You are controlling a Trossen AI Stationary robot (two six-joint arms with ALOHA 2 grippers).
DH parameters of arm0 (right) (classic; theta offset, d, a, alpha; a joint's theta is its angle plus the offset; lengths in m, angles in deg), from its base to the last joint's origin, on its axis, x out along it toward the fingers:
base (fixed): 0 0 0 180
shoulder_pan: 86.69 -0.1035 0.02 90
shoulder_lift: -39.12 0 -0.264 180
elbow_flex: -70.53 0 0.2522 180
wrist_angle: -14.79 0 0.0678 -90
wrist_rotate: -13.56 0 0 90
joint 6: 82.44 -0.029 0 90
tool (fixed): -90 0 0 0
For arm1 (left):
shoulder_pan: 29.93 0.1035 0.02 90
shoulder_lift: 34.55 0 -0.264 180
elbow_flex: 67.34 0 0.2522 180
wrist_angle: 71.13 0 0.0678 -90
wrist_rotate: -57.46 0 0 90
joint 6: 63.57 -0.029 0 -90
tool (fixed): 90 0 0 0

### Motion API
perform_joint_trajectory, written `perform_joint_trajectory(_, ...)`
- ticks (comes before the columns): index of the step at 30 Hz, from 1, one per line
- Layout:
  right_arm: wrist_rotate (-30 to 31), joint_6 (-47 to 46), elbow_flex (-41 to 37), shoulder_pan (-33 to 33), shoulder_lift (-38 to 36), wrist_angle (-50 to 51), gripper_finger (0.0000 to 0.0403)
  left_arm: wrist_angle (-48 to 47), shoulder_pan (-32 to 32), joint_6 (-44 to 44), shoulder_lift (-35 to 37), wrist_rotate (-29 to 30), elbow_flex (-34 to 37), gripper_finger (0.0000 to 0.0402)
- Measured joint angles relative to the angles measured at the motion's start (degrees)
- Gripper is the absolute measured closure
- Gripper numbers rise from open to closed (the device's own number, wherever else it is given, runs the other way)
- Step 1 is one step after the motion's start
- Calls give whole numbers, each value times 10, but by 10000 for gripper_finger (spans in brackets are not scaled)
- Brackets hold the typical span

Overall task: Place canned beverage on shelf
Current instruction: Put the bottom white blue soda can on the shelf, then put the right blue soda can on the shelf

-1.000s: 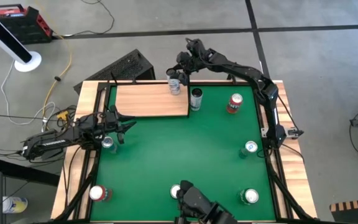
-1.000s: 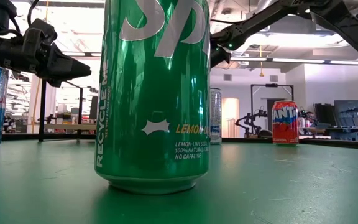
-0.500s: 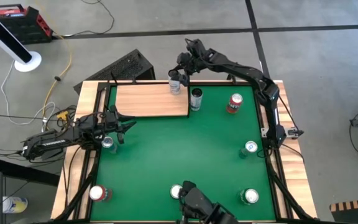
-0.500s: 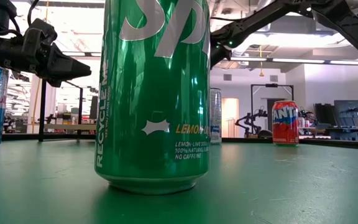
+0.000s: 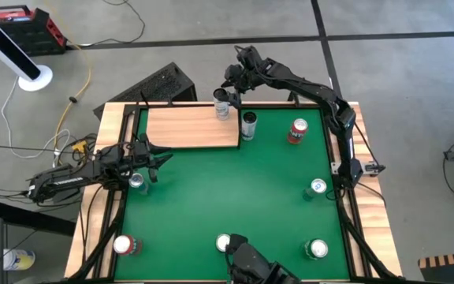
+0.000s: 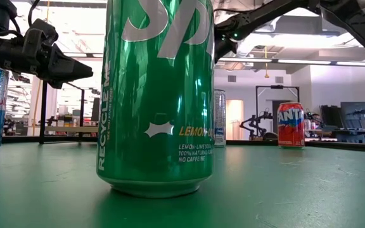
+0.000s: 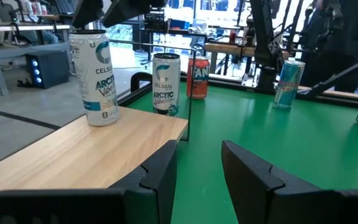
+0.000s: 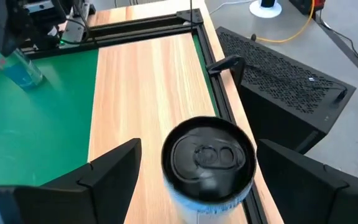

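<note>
My right hand (image 8: 194, 180) is released, fingers spread either side of the white can (image 5: 221, 105) — upright on the shelf (image 5: 191, 128), at its far corner. Left hand (image 5: 158, 158) — near shelf's front edge, fingers slightly apart, empty.

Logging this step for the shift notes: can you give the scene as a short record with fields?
shelf: pale wooden board at the table's far left
can on shelf: white Celsius can, upright, at the shelf's far right corner
right gripper: above that can, fingers open on either side of it, not gripping
left gripper: near the shelf's front edge, holding nothing
</note>
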Motion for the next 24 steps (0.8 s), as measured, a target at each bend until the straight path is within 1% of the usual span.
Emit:
perform_joint_trajectory(6,0,22,78,-12,0,127,62,0,0,0,0,0,0,289)
perform_joint_trajectory(12,0,31,176,-13,-1,317,62,0,0,0,0,0,0,289)
perform_joint_trajectory(15,0,32,199,-8,-1,436,62,0,0,0,0,0,0,289)
perform_joint_trajectory(17,-1,32,192,-4,-9,502,62,0,0,0,0,0,0,289)
perform_joint_trajectory(19,-2,28,168,-2,-28,528,62,0,0,0,0,0,0,289)
perform_joint_trajectory(21,-6,22,136,-2,-62,531,62,0,0,0,0,0,0,289)
perform_joint_trajectory(24,-1,15,66,-3,-137,498,62,0,0,0,0,0,0,289)
